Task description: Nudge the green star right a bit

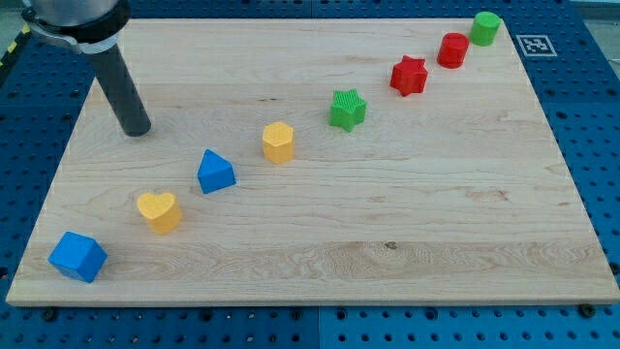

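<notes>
near the view's top, just right of centre, you see the green star (347,109) on the wooden board (387,213), between the yellow block (278,142) and the red star (409,75). my tip (137,129) sits well apart at the view's left; it is a bare rod with no fingers.

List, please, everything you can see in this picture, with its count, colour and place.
cube: 1, blue, bottom left
heart: 1, yellow, right of the cube
blue block: 1, blue, wedge-like, left of centre
yellow block: 1, yellow, centre
green star: 1, green, above centre
red star: 1, red, upper right
red cylinder: 1, red, upper right
green cylinder: 1, green, top right
board: 1, pale wood, under all blocks
marker: 1, black and white, right of board
my tip: 1, dark rod, upper left, far left of the green star
</notes>
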`<action>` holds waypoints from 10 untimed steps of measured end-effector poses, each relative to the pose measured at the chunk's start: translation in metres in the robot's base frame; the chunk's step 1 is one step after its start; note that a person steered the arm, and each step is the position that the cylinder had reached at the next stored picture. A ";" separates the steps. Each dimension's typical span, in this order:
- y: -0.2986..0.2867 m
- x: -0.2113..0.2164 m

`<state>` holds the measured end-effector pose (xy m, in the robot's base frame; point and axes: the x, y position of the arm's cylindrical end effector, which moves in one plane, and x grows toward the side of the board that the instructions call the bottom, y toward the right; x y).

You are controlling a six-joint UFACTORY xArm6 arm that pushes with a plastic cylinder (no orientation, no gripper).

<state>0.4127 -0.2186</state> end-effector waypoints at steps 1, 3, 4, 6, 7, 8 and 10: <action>0.000 0.002; 0.000 0.006; 0.000 0.008; 0.000 0.008; 0.000 0.011; 0.000 0.015; 0.002 0.030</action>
<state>0.4428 -0.2170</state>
